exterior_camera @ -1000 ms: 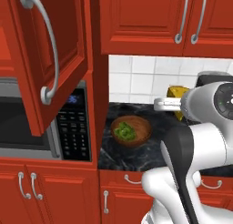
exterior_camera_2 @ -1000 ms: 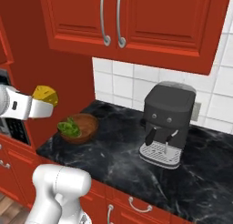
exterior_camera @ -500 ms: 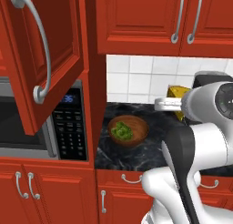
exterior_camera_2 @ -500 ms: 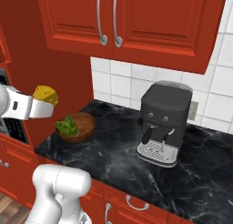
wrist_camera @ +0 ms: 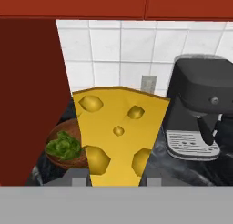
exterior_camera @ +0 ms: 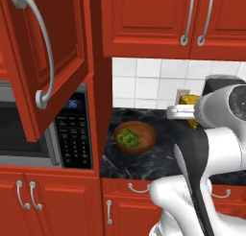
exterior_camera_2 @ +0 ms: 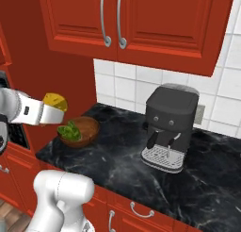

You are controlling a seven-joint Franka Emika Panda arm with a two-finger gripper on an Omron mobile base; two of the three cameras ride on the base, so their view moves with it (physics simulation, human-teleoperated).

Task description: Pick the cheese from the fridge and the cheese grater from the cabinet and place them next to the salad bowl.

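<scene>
Cheese [wrist_camera: 119, 136] pinched between the gripper [wrist_camera: 116, 181] fingers, held in the air above the counter [exterior_camera_2: 113, 165], just beside the salad bowl [exterior_camera_2: 79, 130]. Since a second ago the arm has shifted slightly — base still; set-down looks close. Coffee machine [exterior_camera_2: 169, 127] further along. No legible writing — microwave [exterior_camera: 72, 132] display unreadable.

Even, flat light; soft rendered blur.

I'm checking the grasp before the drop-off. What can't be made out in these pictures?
- Gripper fingertips: hand view, hidden behind the cheese.
- Salad bowl: hand view, right part covered by the cheese.
- Coffee machine: left base view, mostly behind the arm.
- Microwave: left base view, partly behind the open cabinet door.
</scene>
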